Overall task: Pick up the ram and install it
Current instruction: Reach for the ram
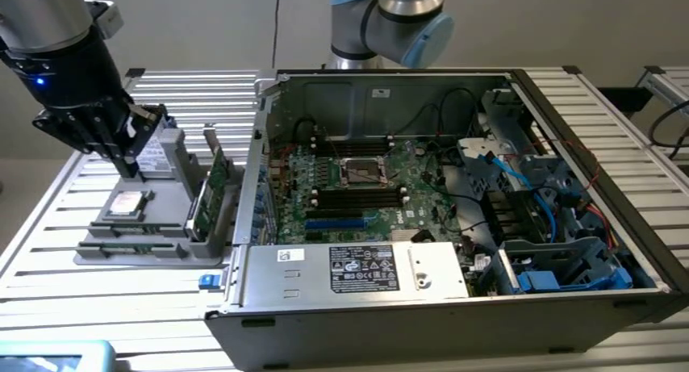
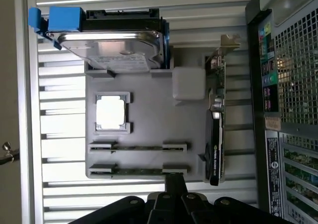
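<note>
Two ram sticks stand on edge in slots of a grey parts holder [image 2: 149, 124]: one ram [image 2: 139, 147] and a second [image 2: 139, 172] nearer the gripper. In the exterior view they lie at the holder's front [image 1: 138, 230]. My gripper [image 2: 175, 183] [image 1: 127, 170] hangs above the holder near the hard drive, fingers shut with nothing between them. It is clear of the ram sticks.
The holder also carries a silver hard drive [image 2: 117, 47], a CPU [image 2: 113, 112] and a green expansion card [image 2: 216, 134] [image 1: 219, 182]. The open PC case [image 1: 453, 307] stands to the exterior view's right, with its motherboard [image 1: 361, 178] and black memory slots [image 1: 361, 198] exposed.
</note>
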### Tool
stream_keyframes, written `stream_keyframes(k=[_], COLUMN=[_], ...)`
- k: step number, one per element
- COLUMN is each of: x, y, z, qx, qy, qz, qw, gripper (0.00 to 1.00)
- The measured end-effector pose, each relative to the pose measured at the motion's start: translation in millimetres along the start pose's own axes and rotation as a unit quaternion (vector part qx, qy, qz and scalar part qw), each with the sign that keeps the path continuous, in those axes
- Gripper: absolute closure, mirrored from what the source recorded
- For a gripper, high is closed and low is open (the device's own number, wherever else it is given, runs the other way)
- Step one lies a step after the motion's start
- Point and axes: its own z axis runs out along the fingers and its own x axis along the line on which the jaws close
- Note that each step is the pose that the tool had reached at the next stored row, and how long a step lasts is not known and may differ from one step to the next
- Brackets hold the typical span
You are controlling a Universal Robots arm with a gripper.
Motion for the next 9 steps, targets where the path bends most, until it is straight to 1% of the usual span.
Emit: stream_keyframes(k=[3,5,7,9], x=[6.8,10.4,13.8,16.3], y=[-1.9,-2.6,-3.0,-3.1], z=[2.8,4.2,4.8,4.9], qx=[0.0023,0.0047,0.0085,0.0141], qy=[0.0,-0.0002,-0.0005,-0.0012], qz=[0.0,0.0,0.0,0.0], qw=[1.0,1.0,1.0,0.9999], gripper=[0.89,0.89,0.89,0.89])
